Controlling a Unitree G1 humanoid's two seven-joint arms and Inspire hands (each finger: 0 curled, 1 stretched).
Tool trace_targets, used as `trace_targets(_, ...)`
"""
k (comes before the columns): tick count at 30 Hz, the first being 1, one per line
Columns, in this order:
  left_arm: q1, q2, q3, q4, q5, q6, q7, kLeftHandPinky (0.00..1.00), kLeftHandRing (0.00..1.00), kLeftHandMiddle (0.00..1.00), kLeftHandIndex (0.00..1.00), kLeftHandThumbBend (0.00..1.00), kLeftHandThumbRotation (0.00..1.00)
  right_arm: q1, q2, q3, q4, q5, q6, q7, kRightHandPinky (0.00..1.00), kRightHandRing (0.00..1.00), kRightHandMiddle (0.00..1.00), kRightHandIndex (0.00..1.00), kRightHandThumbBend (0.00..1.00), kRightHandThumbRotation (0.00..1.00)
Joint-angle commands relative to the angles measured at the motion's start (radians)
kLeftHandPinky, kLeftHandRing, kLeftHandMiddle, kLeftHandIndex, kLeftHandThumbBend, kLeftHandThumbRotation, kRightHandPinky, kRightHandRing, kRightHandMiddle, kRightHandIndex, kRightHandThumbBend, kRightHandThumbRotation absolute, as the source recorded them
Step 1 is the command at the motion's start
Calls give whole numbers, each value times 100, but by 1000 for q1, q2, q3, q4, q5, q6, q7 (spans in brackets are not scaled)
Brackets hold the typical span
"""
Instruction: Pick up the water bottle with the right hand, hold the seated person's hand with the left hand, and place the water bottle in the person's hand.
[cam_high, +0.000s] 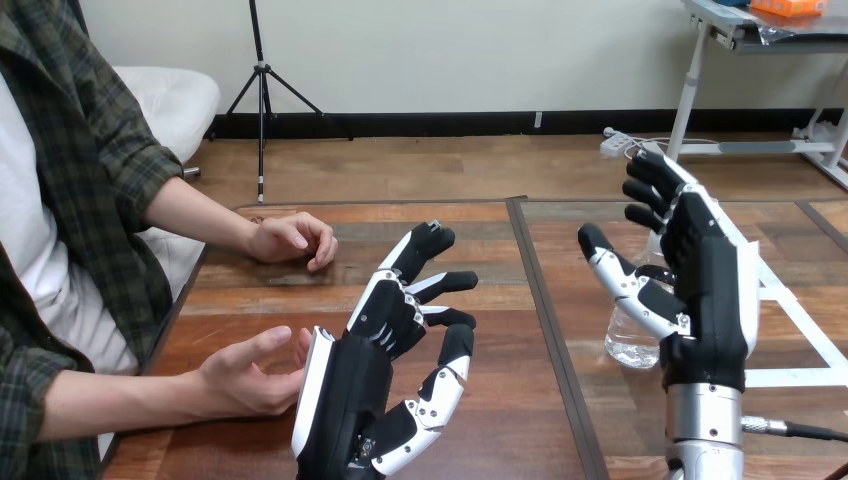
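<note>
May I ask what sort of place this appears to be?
Likely a bench for robot-to-person handover trials: a wooden table, a person's hand resting on it, the left robot hand and right robot hand open above it, and a water bottle by the right one.

Water bottle (630, 342) stands on table (598, 425) behind right hand (706, 275).
</note>
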Motion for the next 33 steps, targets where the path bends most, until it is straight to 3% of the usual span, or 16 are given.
trace_targets(1,-27,-40,5,-31,-8,-5,-1,59,75,88,88,27,0,-48,7,-10,-66,-32,-92,-33,70,77,81,77,53,0)
trace_targets(10,-33,-39,8,-28,-7,-1,-2,59,75,88,88,27,0,-71,-3,-28,-41,-115,-167,-111,66,77,81,74,54,0)
trace_targets(16,-36,-41,9,-26,-2,2,0,59,75,88,88,27,0,-87,-7,-40,-26,-163,-185,-168,66,78,82,74,55,0)
trace_targets(33,-36,-44,14,-28,23,9,16,60,75,87,88,29,0,-121,-24,-54,14,-174,-172,-231,73,82,83,74,55,0)
